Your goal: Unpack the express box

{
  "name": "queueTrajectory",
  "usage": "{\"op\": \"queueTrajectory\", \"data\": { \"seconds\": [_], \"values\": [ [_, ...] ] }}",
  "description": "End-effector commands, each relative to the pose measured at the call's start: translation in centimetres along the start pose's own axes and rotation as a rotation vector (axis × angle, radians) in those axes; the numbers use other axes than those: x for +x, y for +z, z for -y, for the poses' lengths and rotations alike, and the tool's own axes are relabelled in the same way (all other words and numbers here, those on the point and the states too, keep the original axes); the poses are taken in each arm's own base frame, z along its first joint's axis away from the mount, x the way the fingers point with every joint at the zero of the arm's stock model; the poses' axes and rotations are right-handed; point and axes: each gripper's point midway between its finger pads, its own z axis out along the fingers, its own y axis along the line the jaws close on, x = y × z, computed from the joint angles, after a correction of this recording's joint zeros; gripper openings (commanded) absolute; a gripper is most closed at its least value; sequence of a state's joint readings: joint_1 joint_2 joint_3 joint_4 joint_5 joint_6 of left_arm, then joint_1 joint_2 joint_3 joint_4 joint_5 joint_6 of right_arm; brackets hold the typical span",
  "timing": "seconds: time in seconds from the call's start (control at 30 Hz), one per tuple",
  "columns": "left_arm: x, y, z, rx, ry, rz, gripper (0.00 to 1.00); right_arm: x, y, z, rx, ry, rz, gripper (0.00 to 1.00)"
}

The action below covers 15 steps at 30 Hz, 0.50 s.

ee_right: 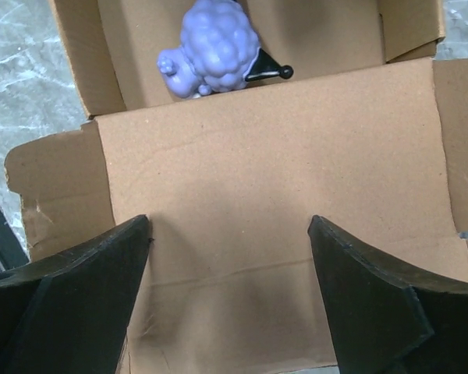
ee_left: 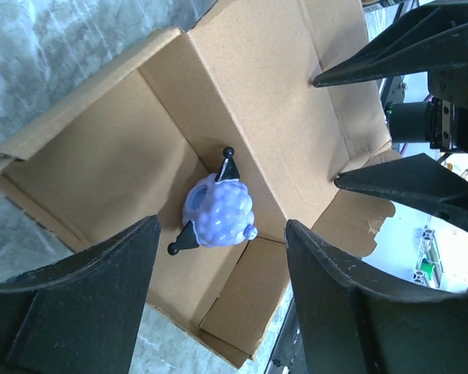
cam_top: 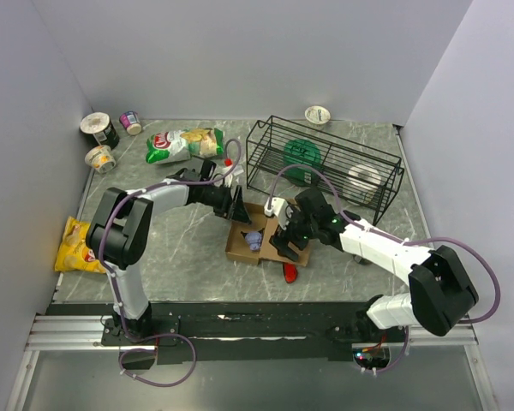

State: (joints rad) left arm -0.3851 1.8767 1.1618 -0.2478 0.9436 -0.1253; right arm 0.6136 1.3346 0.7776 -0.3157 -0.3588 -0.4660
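The express box (cam_top: 240,247) lies in the middle of the table with its flaps folded out. Inside it sits a small bumpy purple toy (cam_top: 254,241) with black cone-shaped bits. My left gripper (cam_top: 237,205) hovers at the box's far left edge; in the left wrist view it (ee_left: 222,224) stands open above the toy (ee_left: 218,212) and the box floor (ee_left: 101,156). My right gripper (cam_top: 284,240) is at the box's right side. In the right wrist view it (ee_right: 228,222) is open over a spread flap (ee_right: 281,140), with the toy (ee_right: 214,47) beyond it.
A black wire basket (cam_top: 325,167) stands behind the box to the right. A small red object (cam_top: 289,272) lies just in front of the box. A green chip bag (cam_top: 184,144) lies at the back, a yellow bag (cam_top: 77,246) at the left, and cups (cam_top: 98,128) in the back left corner.
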Motion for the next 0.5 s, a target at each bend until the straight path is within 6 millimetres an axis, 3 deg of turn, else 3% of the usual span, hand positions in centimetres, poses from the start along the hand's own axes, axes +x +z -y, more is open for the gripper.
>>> {"op": "queueTrajectory", "data": {
  "seconds": [0.0,0.03,0.07,0.13,0.17,0.3,0.47],
  "values": [
    [-1.5,-0.9,0.7,0.023,0.047,0.045,0.72,-2.8,-0.8,1.1,0.024,-0.042,0.067,0.92],
    [-1.7,-1.0,0.9,0.032,0.05,0.05,0.72,-4.1,-0.9,1.6,0.038,-0.019,0.094,0.93],
    [-1.8,-1.0,1.2,0.046,0.054,0.054,0.72,-6.9,-1.6,2.5,0.055,-0.027,0.144,0.94],
    [-2.2,-1.1,1.4,0.059,0.05,0.065,0.72,-8.5,-1.2,2.5,0.021,-0.007,0.16,0.93],
    [-2.2,-1.1,1.5,0.063,0.041,0.067,0.72,-10.3,-1.4,2.7,0.019,-0.018,0.19,0.93],
    [-2.9,-1.5,2.1,0.118,0.014,0.096,0.72,-11.7,0.5,2.6,-0.011,-0.07,0.182,0.93],
    [-3.7,-1.8,2.0,0.124,-0.023,0.114,0.73,-11.5,3.1,1.8,-0.061,-0.136,0.134,0.91]
  ]
}}
